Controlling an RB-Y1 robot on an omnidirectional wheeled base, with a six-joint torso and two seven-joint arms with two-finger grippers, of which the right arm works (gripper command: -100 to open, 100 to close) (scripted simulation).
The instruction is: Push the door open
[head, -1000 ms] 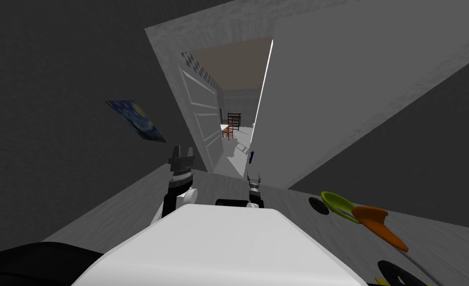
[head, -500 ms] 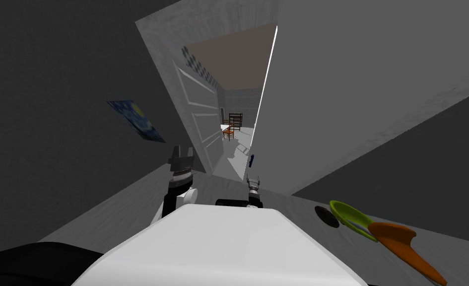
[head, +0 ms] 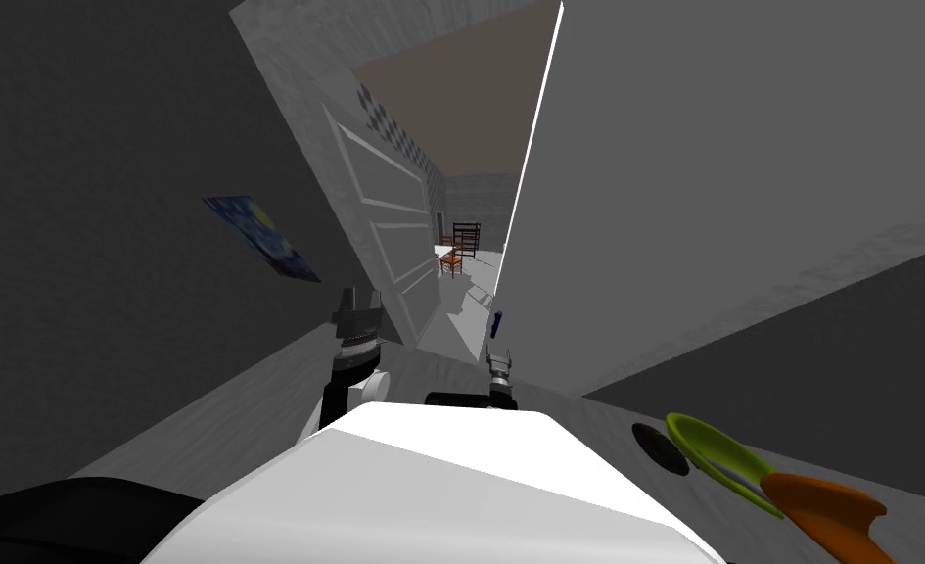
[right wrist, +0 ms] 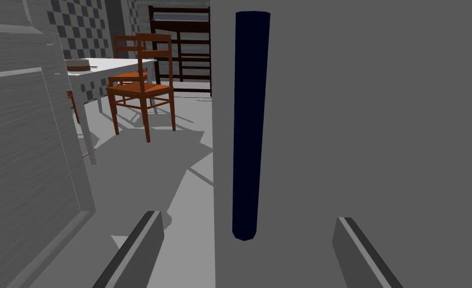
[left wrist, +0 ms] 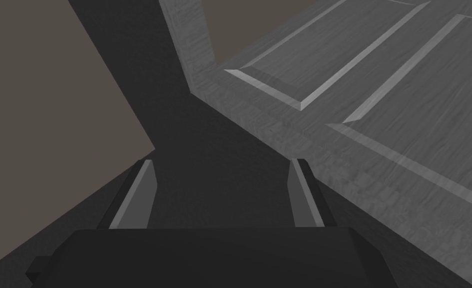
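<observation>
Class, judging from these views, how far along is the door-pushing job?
Done: the doorway already stands partly open, with a chair visible beyond. In hand: the right gripper, open, faces the dark blue handle; the left gripper, open, is near the panelled door. Left: probably making contact and pushing wider.

Left of centre in the head view, on a dark wall [head: 78, 196], a blue painting [head: 262, 238] with yellow swirls. Lower right, on the grey floor [head: 206, 411]: a black disc [head: 660, 448], a lime green scoop-like shape [head: 719, 452] just beside it, then an orange one [head: 827, 514]. Near centre, far off, brown wooden chairs [right wrist: 142, 85] at a white table [right wrist: 111, 66] bearing a low brown dish [right wrist: 78, 65]. Behind, a dark rack [right wrist: 180, 50] and a checkered wall [right wrist: 75, 22].
</observation>
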